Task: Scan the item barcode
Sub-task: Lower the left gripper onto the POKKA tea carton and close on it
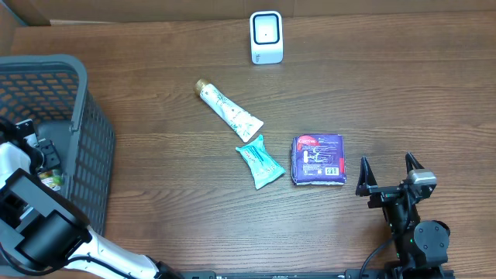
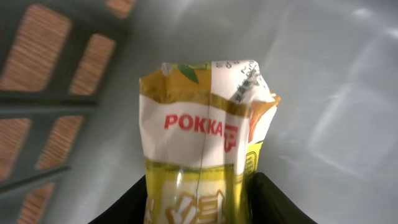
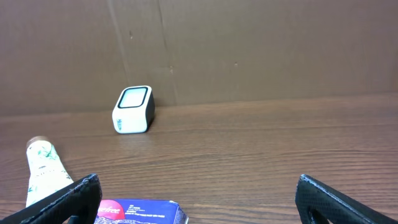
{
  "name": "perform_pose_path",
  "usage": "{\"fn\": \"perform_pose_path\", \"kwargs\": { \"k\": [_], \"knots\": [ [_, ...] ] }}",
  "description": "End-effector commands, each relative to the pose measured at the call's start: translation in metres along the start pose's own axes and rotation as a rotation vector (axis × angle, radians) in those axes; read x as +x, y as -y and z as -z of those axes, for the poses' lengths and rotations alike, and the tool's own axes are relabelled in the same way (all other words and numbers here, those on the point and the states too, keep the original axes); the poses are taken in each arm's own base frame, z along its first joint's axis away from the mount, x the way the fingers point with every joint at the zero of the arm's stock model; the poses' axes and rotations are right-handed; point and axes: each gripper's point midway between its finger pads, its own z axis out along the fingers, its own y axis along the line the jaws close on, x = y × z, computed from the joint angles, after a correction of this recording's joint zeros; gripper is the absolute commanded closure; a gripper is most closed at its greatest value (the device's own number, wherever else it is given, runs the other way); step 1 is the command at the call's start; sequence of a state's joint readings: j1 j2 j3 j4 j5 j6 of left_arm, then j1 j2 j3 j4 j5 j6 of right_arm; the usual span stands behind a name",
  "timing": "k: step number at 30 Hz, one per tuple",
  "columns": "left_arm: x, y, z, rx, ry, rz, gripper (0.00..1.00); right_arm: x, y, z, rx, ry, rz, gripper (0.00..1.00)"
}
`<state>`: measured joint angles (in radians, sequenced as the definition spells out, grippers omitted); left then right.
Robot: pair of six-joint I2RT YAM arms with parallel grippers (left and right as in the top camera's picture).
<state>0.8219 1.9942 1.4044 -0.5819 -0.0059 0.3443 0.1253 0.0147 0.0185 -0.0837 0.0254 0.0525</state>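
Basket (image 1: 94, 139): left gripper (image 2: 200, 179) pinches Pokka pack (image 2: 199, 124) (name readable wrist-side); right gripper (image 1: 386, 164) gapes empty.

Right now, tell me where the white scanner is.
In the overhead view the white scanner stands upright at the far middle of the table, up and right of the cream tube.

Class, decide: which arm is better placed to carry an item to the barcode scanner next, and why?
Left: the left gripper clasps the POKKA pack inside the basket; the right gripper stands open and empty beside the purple packet.
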Motion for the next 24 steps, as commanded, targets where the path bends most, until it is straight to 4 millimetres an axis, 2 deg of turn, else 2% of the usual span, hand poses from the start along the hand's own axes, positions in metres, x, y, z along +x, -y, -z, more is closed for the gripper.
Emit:
{"fn": "perform_pose_path", "kwargs": {
  "k": [1, 7, 10, 12, 13, 15, 21, 22, 24],
  "knots": [
    [-0.055, 0.009, 0.061, 0.008, 0.181, 0.012, 0.6, 0.002, -0.002, 0.0, -0.01, 0.003, -0.008, 0.0],
    [-0.102, 0.03, 0.148, 0.069, 0.392, -0.001, 0.61, 0.002, -0.002, 0.0, -0.01, 0.003, -0.008, 0.0],
    [-0.114, 0.041, 0.192, 0.106, 0.494, -0.02, 0.6, 0.002, -0.002, 0.0, -0.01, 0.003, -0.008, 0.0],
    [-0.114, 0.043, 0.209, 0.1, 0.524, -0.027, 0.52, 0.002, -0.002, 0.0, -0.01, 0.003, -0.008, 0.0],
    [-0.112, 0.043, 0.211, 0.095, 0.521, -0.03, 0.4, 0.002, -0.002, 0.0, -0.01, 0.003, -0.008, 0.0],
    [-0.103, 0.041, 0.205, 0.081, 0.475, -0.021, 0.0, 0.002, -0.002, 0.0, -0.01, 0.003, -0.008, 0.0],
    [-0.071, 0.045, 0.141, 0.097, 0.271, -0.027, 0.0, 0.002, -0.002, 0.0, -0.01, 0.003, -0.008, 0.0],
    [-0.064, 0.048, 0.122, 0.112, 0.221, -0.025, 0.01, 0.002, -0.002, 0.0, -0.01, 0.003, -0.008, 0.0],
    [-0.058, 0.051, 0.104, 0.123, 0.178, -0.024, 0.0, 0.002, -0.002, 0.0, -0.01, 0.003, -0.008, 0.0]
  ]
}}
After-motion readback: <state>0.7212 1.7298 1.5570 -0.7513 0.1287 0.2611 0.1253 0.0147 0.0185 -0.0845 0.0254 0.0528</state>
